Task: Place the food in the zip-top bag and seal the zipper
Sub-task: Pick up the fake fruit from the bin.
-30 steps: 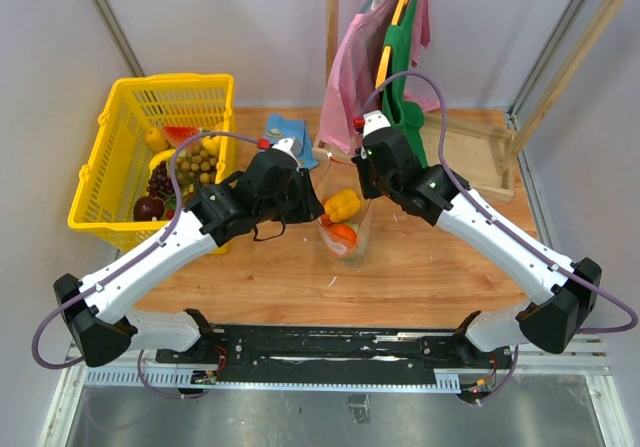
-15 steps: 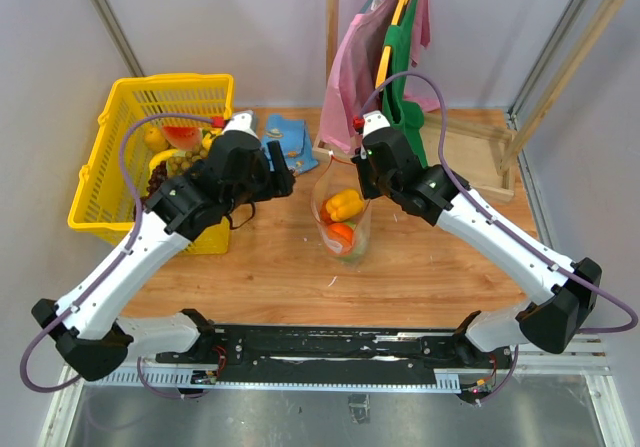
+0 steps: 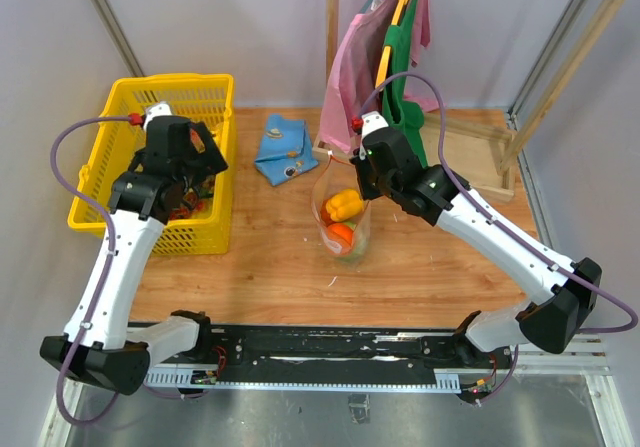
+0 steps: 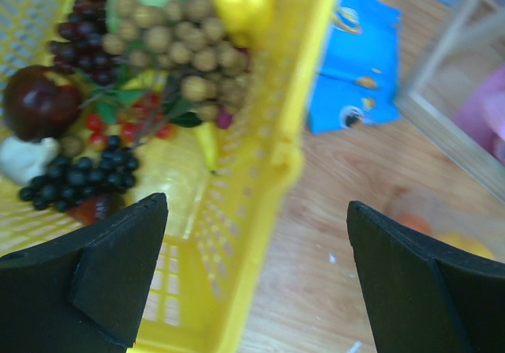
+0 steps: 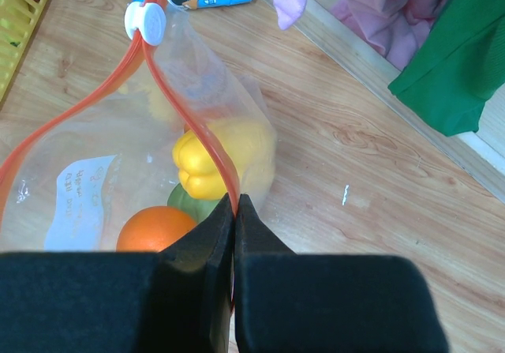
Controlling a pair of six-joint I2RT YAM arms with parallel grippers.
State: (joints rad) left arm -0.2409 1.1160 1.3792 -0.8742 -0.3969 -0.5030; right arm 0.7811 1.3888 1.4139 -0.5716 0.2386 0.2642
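With right fingers (image 5: 181, 298) pinching the zipper (image 5: 192, 124), holding limp, slippery zip-top bag (image 5: 95, 155) open; left fingers (image 4: 118, 266) spread over basket (image 4: 268, 155), judging light dark grapes (image 4: 79, 178) best gripped mid-cluster.

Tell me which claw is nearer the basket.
Left. The left claw hangs open over the basket, at its right wall. The right claw is away to the right, shut on the zipper of the bag.
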